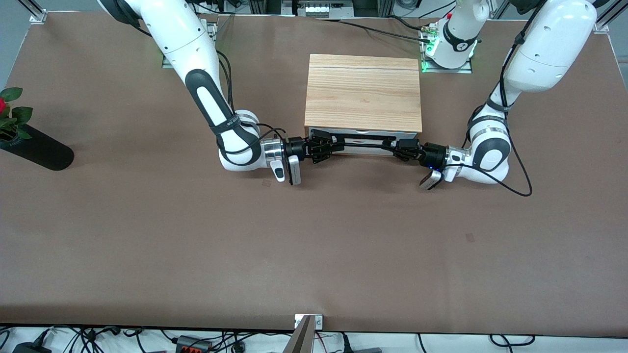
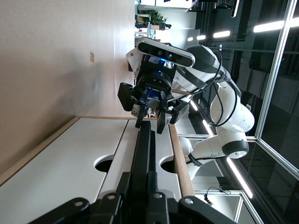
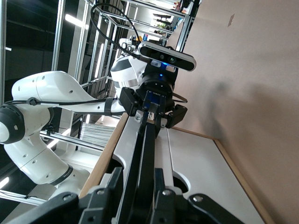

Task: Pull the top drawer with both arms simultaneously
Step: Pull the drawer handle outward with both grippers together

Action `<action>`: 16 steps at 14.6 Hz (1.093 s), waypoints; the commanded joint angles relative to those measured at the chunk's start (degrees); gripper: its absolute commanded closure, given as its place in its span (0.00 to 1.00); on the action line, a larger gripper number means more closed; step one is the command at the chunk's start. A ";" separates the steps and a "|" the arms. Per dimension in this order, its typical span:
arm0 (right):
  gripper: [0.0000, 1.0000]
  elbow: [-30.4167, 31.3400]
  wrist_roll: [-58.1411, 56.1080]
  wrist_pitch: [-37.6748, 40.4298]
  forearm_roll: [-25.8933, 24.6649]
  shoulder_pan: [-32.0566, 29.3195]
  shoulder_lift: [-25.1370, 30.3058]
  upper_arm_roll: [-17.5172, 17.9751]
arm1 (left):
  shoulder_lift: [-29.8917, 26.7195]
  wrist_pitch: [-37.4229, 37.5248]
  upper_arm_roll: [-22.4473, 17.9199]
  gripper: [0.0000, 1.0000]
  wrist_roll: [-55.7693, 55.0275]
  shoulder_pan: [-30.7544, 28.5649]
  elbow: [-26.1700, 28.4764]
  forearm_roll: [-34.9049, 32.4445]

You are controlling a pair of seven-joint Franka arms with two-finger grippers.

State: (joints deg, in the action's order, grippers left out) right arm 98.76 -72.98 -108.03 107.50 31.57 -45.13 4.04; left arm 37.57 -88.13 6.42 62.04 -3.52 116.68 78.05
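Left fingers (image 3: 136, 106): pinched on the black bar handle (image 1: 364, 143) at the end toward the left arm's side of the desk.
Right fingers (image 2: 140, 112): part open around the same handle at the end toward the right arm's side.
Left gripper (image 1: 400, 148): level with the drawer front, wrist turned sideways, pointed toward the right gripper.
Right gripper (image 1: 324, 146): mirrored at the handle's far end, also sideways.
Top drawer (image 1: 363, 139): white front with a small notch in the top edge, just under the cabinet top, facing the front camera; hardly out of the body, if at all.
Cabinet (image 1: 363, 91): light wood grain, between the two arm bases, on the brown desk (image 1: 314, 245).
Black vase (image 1: 34, 147): lay at the desk's edge on the right arm's side, well apart.
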 commanded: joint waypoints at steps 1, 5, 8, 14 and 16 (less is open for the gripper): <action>0.67 -0.94 -0.41 1.33 0.51 -0.02 -1.01 0.44 | 0.49 -0.02 0.26 0.86 0.80 0.01 1.10 1.05; 0.78 -0.85 -0.15 1.60 0.34 -0.01 -1.10 0.44 | 1.02 -0.02 0.26 0.87 0.80 0.01 1.10 1.05; 0.90 -1.03 -0.24 1.60 0.25 -0.37 -1.10 0.44 | 1.10 -0.02 0.26 0.87 0.80 0.01 1.10 1.05; 0.95 -3.38 0.03 1.60 0.51 -0.98 -3.29 0.35 | 1.71 -0.02 0.26 0.90 0.37 -0.17 0.40 1.05; 0.95 -6.29 1.42 1.60 0.43 -0.98 -5.14 0.35 | 2.16 -0.02 0.26 0.92 -0.68 -0.34 -1.36 1.05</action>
State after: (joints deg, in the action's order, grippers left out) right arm 97.98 -71.47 -107.29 107.61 31.59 -46.41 4.13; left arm 38.14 -87.40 6.43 62.04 -3.80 116.53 78.58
